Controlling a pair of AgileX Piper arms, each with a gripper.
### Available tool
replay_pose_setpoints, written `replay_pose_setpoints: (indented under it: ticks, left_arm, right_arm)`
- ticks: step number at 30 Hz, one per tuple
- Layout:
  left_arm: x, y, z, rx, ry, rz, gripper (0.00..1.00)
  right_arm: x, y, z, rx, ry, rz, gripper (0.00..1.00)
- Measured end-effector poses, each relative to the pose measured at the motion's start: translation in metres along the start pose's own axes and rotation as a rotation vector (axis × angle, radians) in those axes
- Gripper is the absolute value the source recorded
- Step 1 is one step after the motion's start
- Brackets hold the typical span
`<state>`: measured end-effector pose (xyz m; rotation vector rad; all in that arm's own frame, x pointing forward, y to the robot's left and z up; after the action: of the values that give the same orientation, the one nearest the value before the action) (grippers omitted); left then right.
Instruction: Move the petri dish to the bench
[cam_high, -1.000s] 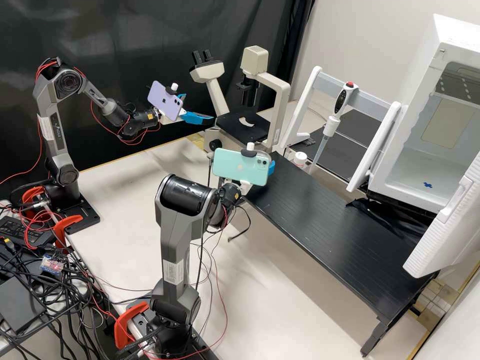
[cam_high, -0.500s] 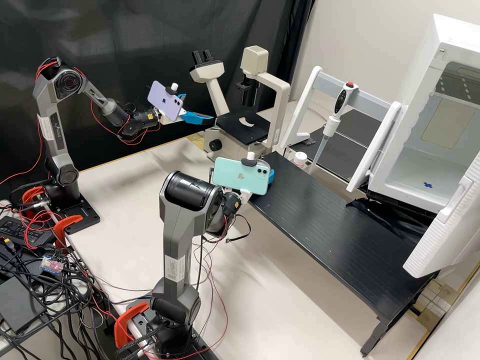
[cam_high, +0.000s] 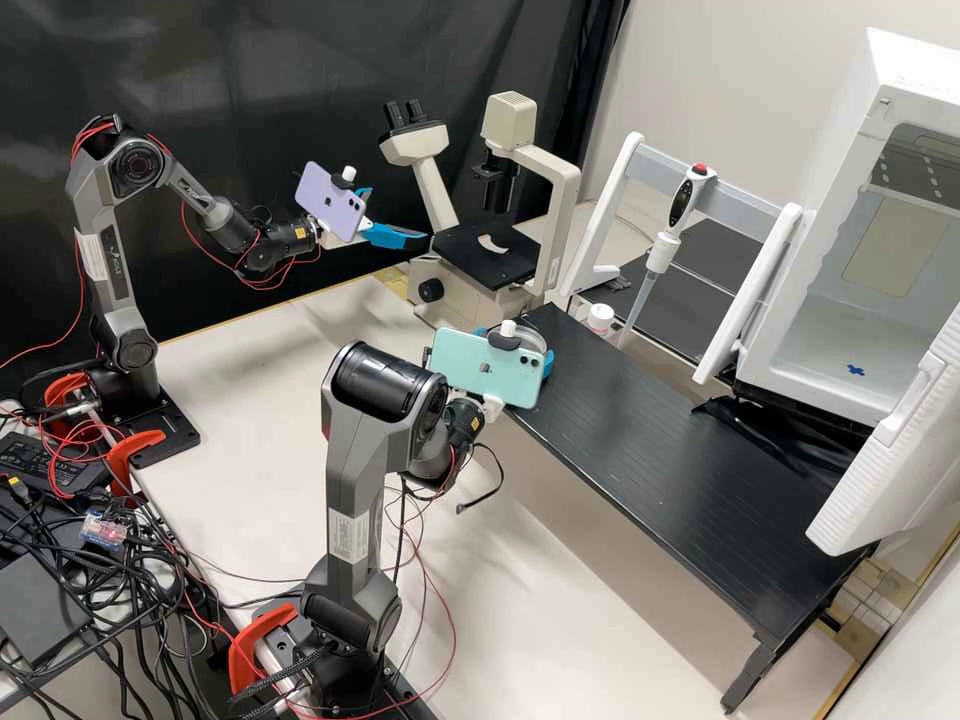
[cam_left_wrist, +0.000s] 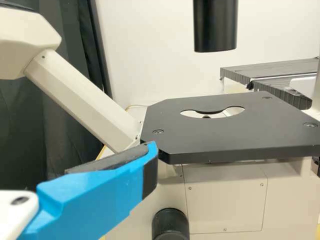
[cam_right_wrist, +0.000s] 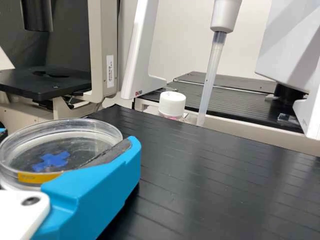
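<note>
A: High view?
B: Right pincer (cam_high: 519, 344) at the microscope-side end of the black worktop (cam_high: 660, 420). Left pincer (cam_high: 397, 218) is up by the microscope (cam_high: 560, 212), fingers apart.
A: Left wrist?
B: Blue finger beside the stage (cam_left_wrist: 225, 132), nothing in its grip. Reads wide. My call: no job for it here.
A: Right wrist. Where's the dish?
B: Petri dish (cam_right_wrist: 75, 145) is in the right pincer, fingers on its sides. Roughly level, at the worktop's edge. White-capped bottle (cam_right_wrist: 172, 105) is farther off, well apart.
A: Touching down?
B: Can't tell. Dish is round, so no long axis to line up. What counts is worktop under the whole base: I'd check that, lower it level, then spread the fingers. Risk: letting go half over the edge.
</note>
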<state>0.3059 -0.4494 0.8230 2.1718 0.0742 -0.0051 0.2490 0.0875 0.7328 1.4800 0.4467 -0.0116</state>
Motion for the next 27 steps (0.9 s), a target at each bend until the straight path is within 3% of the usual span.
replay_pose_setpoints:
  ticks: [4, 10, 21, 22, 27]
  left_arm:
    - [0.0, 0.0, 0.0, 0.0, 0.0, 0.0, 1.0]
    - [0.0, 0.0, 0.0, 0.0, 0.0, 0.0, 1.0]
    - [0.0, 0.0, 0.0, 0.0, 0.0, 0.0, 1.0]
    - [0.0, 0.0, 0.0, 0.0, 0.0, 0.0, 1.0]
    - [0.0, 0.0, 0.0, 0.0, 0.0, 0.0, 1.0]
  right_arm:
    - [-0.0033, 0.001, -0.0025, 0.006, 0.016, -0.001, 0.0]
    - [-0.0061, -0.0035, -0.0084, -0.017, 0.062, -0.037, 0.0]
    - [-0.0062, -0.0033, -0.0086, -0.017, 0.064, -0.035, 0.0]
    - [-0.0062, -0.0033, -0.0086, -0.017, 0.064, -0.035, 1.0]
    - [-0.0062, -0.0031, -0.0088, -0.017, 0.066, -0.033, 1.0]
